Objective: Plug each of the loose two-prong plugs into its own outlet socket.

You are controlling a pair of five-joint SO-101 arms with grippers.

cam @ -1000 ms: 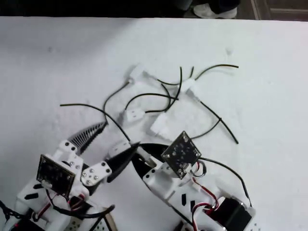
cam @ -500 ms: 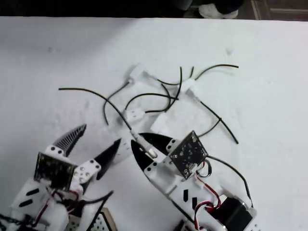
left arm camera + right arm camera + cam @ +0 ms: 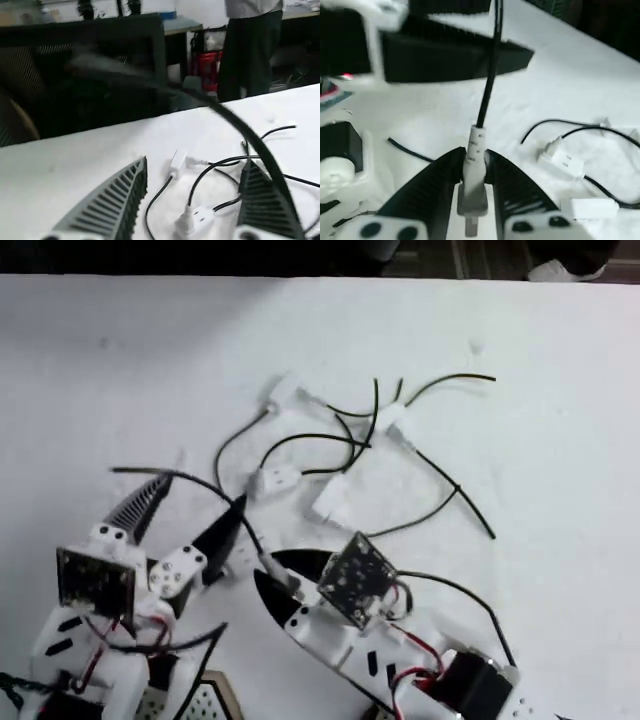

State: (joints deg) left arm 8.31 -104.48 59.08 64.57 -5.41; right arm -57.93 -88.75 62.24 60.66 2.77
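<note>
Right gripper [image 3: 474, 154] is clamping a white two-prong plug [image 3: 472, 172], black cord [image 3: 490, 75] rising from it; left gripper [image 3: 200, 492] is hanging wide open over the table [image 3: 100, 360], left of a white outlet socket [image 3: 278, 478]

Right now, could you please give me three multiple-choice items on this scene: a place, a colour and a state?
1. Where is the white two-prong plug nearest the arms? A flat on the table; B between the right gripper's black fingers; C in a socket.
2. What colour are the thin loose cords? A red; B yellow; C black.
3. How is the left gripper? A open; B shut on a plug; C shut on a socket.
Key: 1 B, the fingers clamp its sides; 2 C, every cord looks black; 3 A, a wide gap parts its fingers.
</note>
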